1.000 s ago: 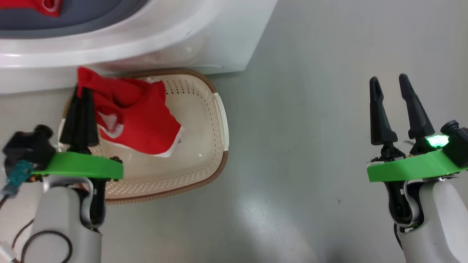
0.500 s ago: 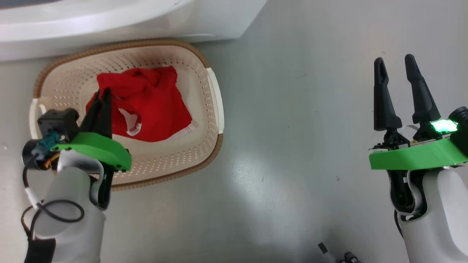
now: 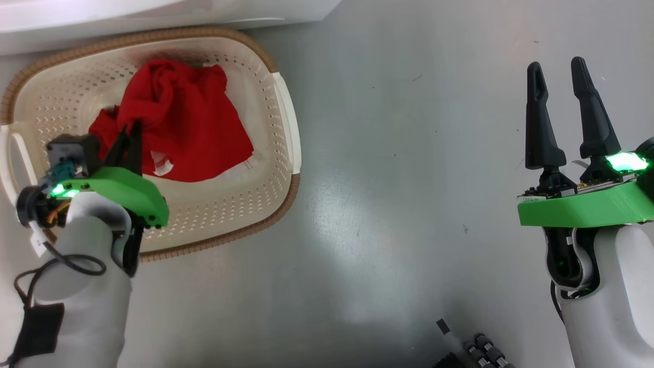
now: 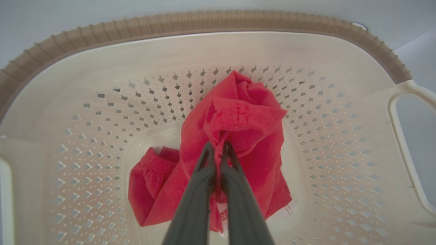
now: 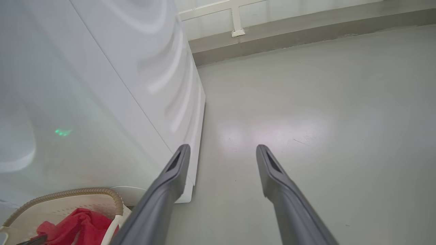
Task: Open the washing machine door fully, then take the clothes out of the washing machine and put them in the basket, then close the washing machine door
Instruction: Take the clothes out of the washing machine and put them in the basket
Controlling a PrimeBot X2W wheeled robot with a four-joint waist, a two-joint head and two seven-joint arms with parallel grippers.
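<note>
clothes (image 3: 189, 122): you have one bright red garment with white trim bunched on the bottom of the basket, its upper folds near the wall on the washing machine side
left jaws: pressed together on a raised fold of the clothes; your left wrist view shows both fingers (image 4: 204, 177) pinching the red cloth inside the basket
basket (image 3: 240, 199): cream, with perforated walls and a brown rim, it stands on the floor with its far edge just beside the foot of the washing machine
washing machine (image 3: 153, 13): its white body runs along the top edge of your head view
right jaws: spread wide with nothing between them, held over the floor well apart from the basket, off to its right
floor (image 3: 409, 179): grey and glossy; small dark parts (image 3: 480, 352) show at the near edge, too little to tell what they are
</note>
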